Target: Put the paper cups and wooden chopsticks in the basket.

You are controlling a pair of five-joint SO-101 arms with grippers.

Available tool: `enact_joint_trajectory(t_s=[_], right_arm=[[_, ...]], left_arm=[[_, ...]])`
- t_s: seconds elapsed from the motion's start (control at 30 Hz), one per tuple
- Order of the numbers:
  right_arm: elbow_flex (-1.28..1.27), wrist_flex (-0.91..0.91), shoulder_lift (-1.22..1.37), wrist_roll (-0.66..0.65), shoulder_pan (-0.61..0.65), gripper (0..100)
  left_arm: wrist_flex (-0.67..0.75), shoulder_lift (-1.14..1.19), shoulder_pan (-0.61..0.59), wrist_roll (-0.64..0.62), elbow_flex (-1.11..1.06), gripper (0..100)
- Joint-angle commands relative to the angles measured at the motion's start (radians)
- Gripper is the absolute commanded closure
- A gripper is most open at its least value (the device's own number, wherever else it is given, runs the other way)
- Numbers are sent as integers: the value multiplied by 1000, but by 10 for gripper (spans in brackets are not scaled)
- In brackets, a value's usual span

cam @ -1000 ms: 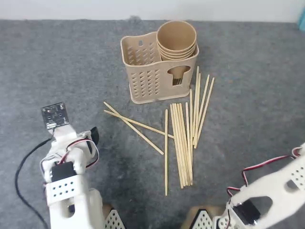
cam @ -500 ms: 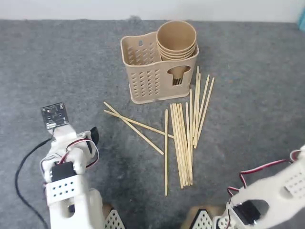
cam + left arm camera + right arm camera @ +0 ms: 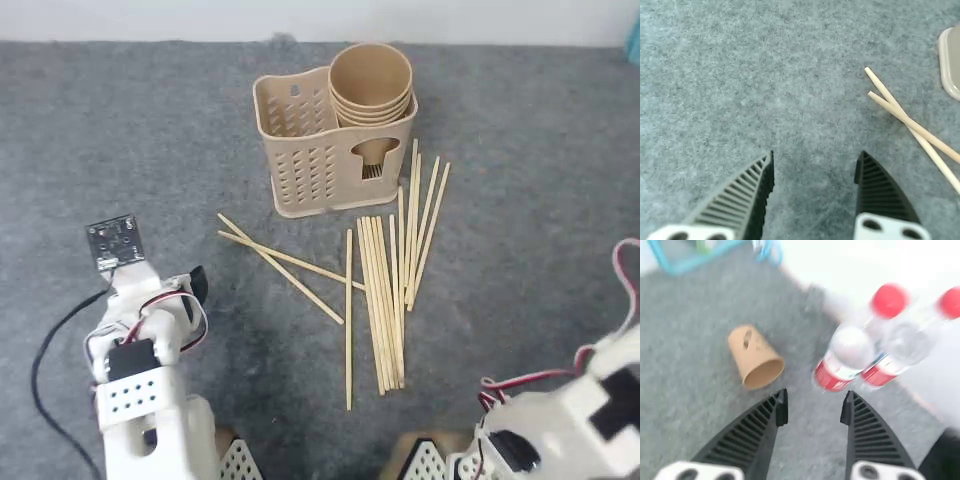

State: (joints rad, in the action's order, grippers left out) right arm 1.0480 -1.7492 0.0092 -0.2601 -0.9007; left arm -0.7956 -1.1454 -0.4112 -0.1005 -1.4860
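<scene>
The right arm (image 3: 565,425) is the one thing that has moved. A second ago its white body slanted up to the right edge, over the carpet (image 3: 520,250), its top about level with the lower ends of the chopsticks (image 3: 380,300). Half a second ago it had moved a little. Now it has risen and swung back into the near right corner, so less of it lies over the carpet. Its red wire (image 3: 630,260), which before looped low beside the arm, now rises in a tall arc at the right edge.

The right tool (image 3: 812,407), jaws apart, faces 1 paper cup (image 3: 754,358) on its side near bottles (image 3: 849,357).
</scene>
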Motion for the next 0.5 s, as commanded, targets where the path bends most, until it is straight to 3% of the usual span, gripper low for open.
enact_joint_trajectory(t_s=[0.0,0.47], right_arm=[[25,-19,-151,-37,-10,811],[21,-47,-539,-57,-8,812]], left_arm=[[21,-18,3,11,2,746],[17,-18,2,11,2,746]])
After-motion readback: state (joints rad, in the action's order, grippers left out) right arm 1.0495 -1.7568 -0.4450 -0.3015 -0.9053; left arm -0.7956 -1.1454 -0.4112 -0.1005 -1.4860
